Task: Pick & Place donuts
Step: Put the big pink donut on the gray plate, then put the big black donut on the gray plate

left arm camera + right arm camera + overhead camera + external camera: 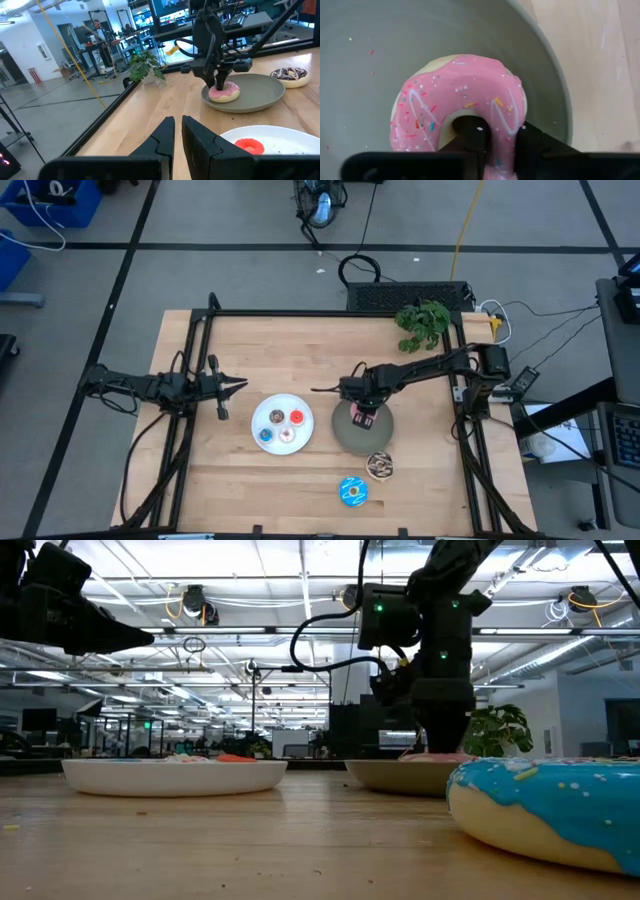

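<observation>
**Right tool on the pink donut in the grey plate**

The right tool (pixel 492 145) points down into the grey plate (pixel 345 438), its fingers (pixel 470 137) clamped across one side of the pink donut's (pixel 460 105) ring, one finger in the hole; the donut lies flat on the plate; just beside the plate on the bench (pixel 440 480) sit the chocolate sprinkled donut (pixel 380 465) and the blue sprinkled donut (pixel 353 492); four tiny donuts (pixel 282 427) lie on the white plate (pixel 260 415); the left tool (pixel 237 386), fingers together, hovers near that plate; no writing is legible.
</observation>
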Controlling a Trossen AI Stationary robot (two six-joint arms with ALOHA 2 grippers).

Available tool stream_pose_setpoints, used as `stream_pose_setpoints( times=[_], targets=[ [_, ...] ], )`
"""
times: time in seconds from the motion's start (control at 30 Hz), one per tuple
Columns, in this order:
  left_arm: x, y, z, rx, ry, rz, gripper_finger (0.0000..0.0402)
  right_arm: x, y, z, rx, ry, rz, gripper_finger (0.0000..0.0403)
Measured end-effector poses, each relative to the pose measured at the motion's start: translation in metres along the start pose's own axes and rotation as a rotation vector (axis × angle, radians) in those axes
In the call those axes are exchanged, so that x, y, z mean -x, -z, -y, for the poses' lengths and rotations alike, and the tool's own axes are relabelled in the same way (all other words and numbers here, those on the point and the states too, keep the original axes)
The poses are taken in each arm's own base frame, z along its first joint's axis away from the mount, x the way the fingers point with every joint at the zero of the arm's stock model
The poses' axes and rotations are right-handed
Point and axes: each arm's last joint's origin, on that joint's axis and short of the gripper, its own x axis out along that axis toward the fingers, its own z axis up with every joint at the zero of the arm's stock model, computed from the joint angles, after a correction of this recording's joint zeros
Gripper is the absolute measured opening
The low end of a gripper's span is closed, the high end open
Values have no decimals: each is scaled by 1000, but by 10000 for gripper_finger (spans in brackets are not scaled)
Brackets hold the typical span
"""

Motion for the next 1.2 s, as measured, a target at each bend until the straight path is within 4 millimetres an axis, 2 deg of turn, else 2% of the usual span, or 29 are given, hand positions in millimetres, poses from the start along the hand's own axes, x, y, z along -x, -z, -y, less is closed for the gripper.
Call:
stream_pose_setpoints(
  times=[0.27,0.4,0.53,0.83,0.97,1.1,1.2],
  targets=[
    [0,0,0,4,0,0,42,7,2,0,8,-8,11,165],
    [0,0,0,5,0,1,42,24,3,2,4,-26,63,206],
    [0,0,0,8,0,1,42,46,6,3,0,-52,140,227],
    [0,0,0,8,0,1,42,72,11,9,-13,-52,236,223],
    [0,0,0,3,0,2,42,88,17,6,-26,-137,265,213],
    [0,0,0,3,0,1,42,107,30,-16,0,-248,321,192],
    [0,0,0,3,0,2,42,113,48,-43,161,-276,326,171]
  ],
)
